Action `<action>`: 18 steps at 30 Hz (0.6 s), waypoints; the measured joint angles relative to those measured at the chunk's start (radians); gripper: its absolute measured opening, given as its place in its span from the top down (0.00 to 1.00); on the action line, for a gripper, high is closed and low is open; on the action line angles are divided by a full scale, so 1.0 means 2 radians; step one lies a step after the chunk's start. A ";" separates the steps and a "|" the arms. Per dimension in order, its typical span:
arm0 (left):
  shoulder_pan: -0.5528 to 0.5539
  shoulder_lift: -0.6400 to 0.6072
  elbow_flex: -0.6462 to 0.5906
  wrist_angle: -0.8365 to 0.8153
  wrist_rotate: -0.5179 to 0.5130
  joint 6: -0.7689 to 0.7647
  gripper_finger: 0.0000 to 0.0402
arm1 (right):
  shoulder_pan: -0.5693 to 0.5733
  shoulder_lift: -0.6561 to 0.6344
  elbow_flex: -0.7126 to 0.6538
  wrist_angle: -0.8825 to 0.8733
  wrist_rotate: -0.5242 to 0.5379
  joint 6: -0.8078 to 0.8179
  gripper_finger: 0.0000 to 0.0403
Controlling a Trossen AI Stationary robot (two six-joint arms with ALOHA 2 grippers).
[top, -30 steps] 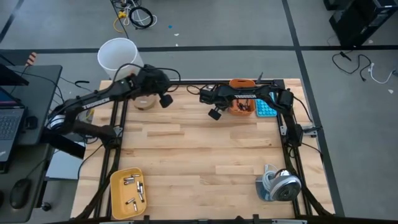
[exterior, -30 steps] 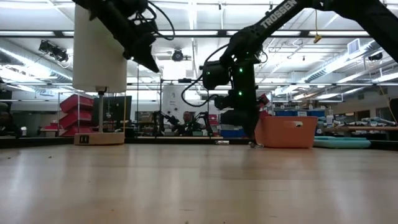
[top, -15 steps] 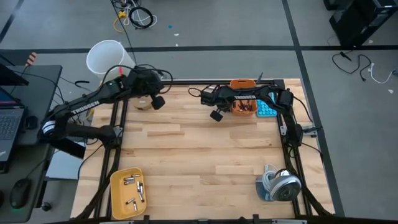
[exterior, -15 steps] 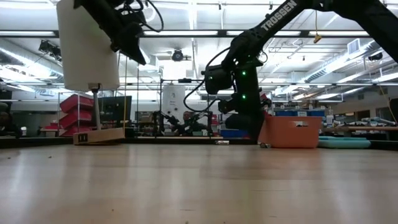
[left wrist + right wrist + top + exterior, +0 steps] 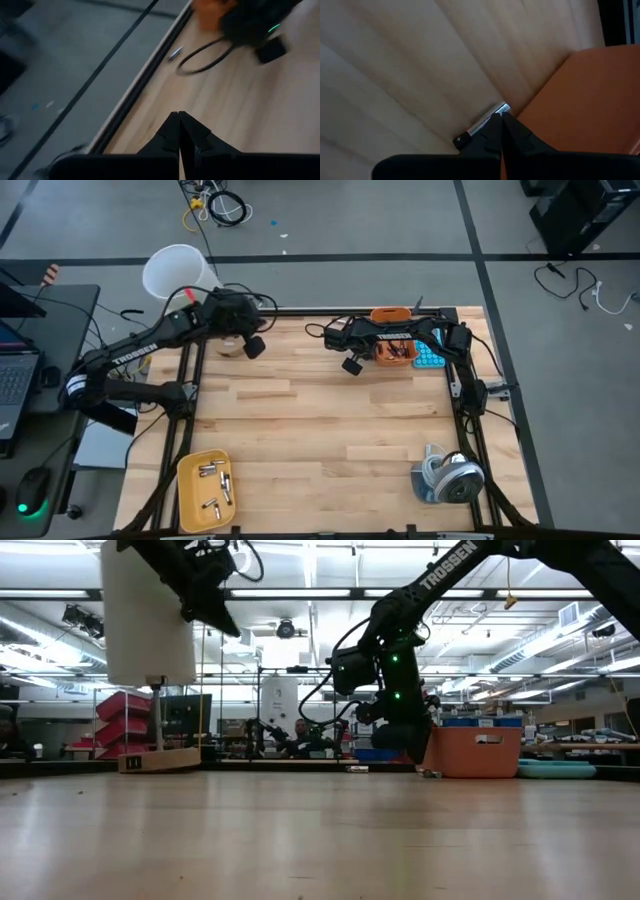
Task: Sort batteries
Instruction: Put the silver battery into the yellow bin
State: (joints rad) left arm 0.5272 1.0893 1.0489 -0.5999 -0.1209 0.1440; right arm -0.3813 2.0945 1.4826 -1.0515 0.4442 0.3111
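Note:
A silvery battery (image 5: 477,127) lies flat on the wooden table against the foot of the orange bin (image 5: 392,340), also seen in the low view as the battery (image 5: 427,774). My right gripper (image 5: 501,115) is shut, its tips down at that battery's end beside the bin; it shows in the high view as my right gripper (image 5: 365,357). My left gripper (image 5: 179,117) is shut with nothing in it, high above the table's far left corner (image 5: 225,622). Another battery (image 5: 175,52) lies near the far edge. Several batteries (image 5: 212,478) lie in the yellow tray (image 5: 188,480). My right gripper's shut fingertips (image 5: 506,124) come slanting down from above onto the end of the silvery battery (image 5: 496,111) that lies next to the orange bin. The battery lies flat on the table. Whether the tips touch it, I cannot tell.
A flat blue tray (image 5: 428,356) lies right of the orange bin. A white cylinder (image 5: 148,610) stands on a thin stem with a wooden block foot (image 5: 160,760) at the far left corner. A tape dispenser (image 5: 448,476) sits at the near right. The table's middle (image 5: 320,430) is bare wood.
My left gripper has gone up and toward the table's left edge, staying shut. The white cylinder on its stem has leaned toward the left, its block foot tipping, and has then swung partly back.

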 joint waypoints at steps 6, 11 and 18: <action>-0.011 0.002 0.000 0.051 0.054 -0.007 1.00 | 0.000 0.000 0.000 0.001 0.000 -0.009 1.00; -0.019 -0.003 0.000 0.099 0.074 -0.009 1.00 | 0.001 -0.006 0.000 0.001 0.000 -0.014 1.00; -0.020 -0.034 0.000 0.154 0.113 -0.029 1.00 | 0.002 -0.019 0.000 -0.027 0.002 -0.013 1.00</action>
State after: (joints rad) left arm 0.4872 1.0222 1.0489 -0.2918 0.1058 0.0858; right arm -0.3775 2.0571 1.4830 -1.1063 0.4474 0.2848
